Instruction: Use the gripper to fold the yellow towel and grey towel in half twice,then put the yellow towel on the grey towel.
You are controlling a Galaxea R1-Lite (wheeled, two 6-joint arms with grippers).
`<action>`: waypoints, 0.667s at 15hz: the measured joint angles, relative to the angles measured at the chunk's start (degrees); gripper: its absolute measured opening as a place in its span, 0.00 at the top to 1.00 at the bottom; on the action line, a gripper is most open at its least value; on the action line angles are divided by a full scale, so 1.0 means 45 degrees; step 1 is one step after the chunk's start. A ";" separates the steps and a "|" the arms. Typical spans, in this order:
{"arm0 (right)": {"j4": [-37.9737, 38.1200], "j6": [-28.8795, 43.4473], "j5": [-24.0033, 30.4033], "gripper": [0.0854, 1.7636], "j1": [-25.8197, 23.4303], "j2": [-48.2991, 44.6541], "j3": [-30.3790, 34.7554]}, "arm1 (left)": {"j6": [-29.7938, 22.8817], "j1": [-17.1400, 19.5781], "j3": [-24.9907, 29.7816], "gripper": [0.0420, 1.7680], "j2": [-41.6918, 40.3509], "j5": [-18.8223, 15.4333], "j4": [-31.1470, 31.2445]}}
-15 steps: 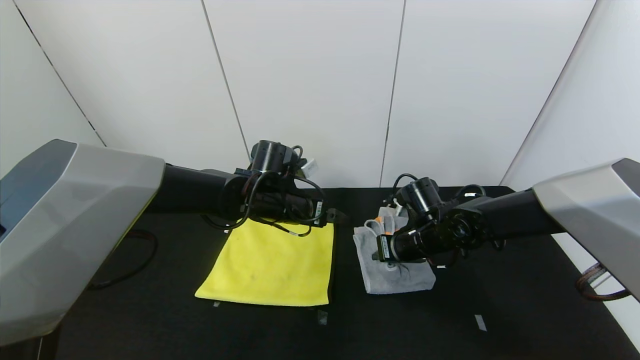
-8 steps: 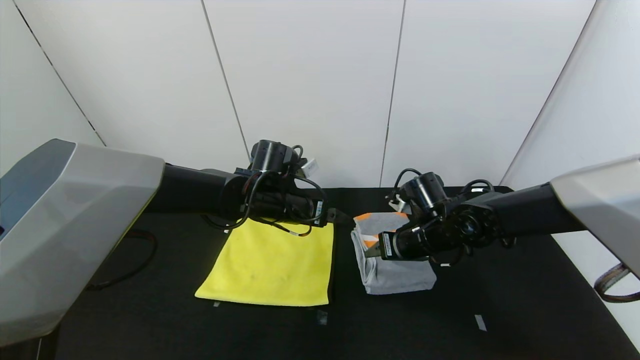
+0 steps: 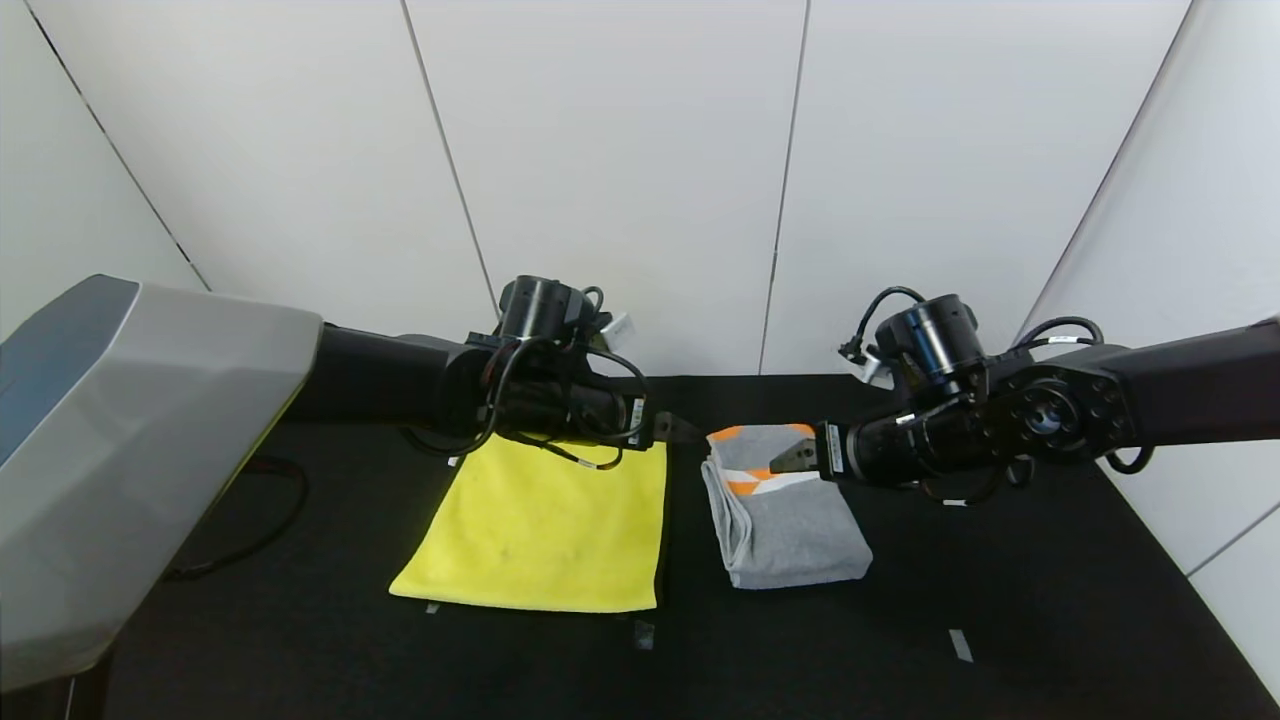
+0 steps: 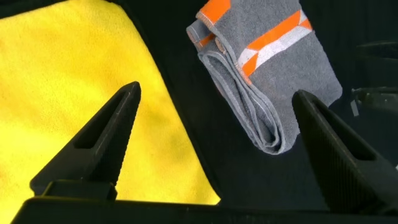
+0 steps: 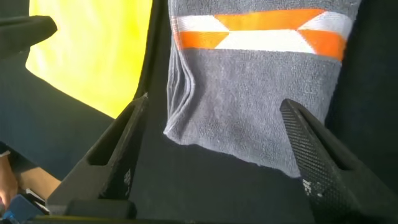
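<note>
**Two towels on the tabletop: expected handling and grasp sites**

The yellow towel (image 3: 540, 530) is shown lying flat at lower centre-left of the head view on the black tabletop (image 3: 1000, 600); a thin dark trim is visible along its right-hand edge. It is judged light, limp and slightly clingy, so a pinch taken at a corner or on the trimmed edge is advised, with one layer lifted cleanly. The grey towel (image 3: 790, 515) is seen just right of it, near but apart, as a compact multi-layer bundle with orange and white patches toward the far end and stacked fold edges along its left side. It is judged soft, thicker and heavier, and liable to spring open if only its upper layers are taken; all layers should be gripped together at the folded side. The left hand (image 3: 690, 431) is held open above the gap between the towels at the yellow towel's far corner, holding nothing. The right hand (image 3: 790, 458) is seen with jaws parted above the grey towel's patched end, gripping nothing.
</note>
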 joint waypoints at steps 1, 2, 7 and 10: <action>-0.0024 -0.0016 0.0019 0.13 0.0000 -0.0049 0.0030 | -0.0005 0.0041 0.0003 0.03 -0.0051 0.0000 0.0024; -0.0065 -0.0035 0.0019 0.12 0.0103 -0.0076 0.0030 | -0.0011 0.0135 0.0049 0.03 -0.0144 0.0000 0.0068; -0.0019 -0.0339 0.0008 0.08 0.1224 0.0035 -0.0433 | 0.0038 0.1170 0.0777 0.03 -0.0870 -0.0014 0.0312; 0.0024 -0.0333 0.0027 0.06 0.1769 0.0398 -0.1140 | 0.0233 0.2186 0.1728 0.03 -0.1552 -0.0249 0.0897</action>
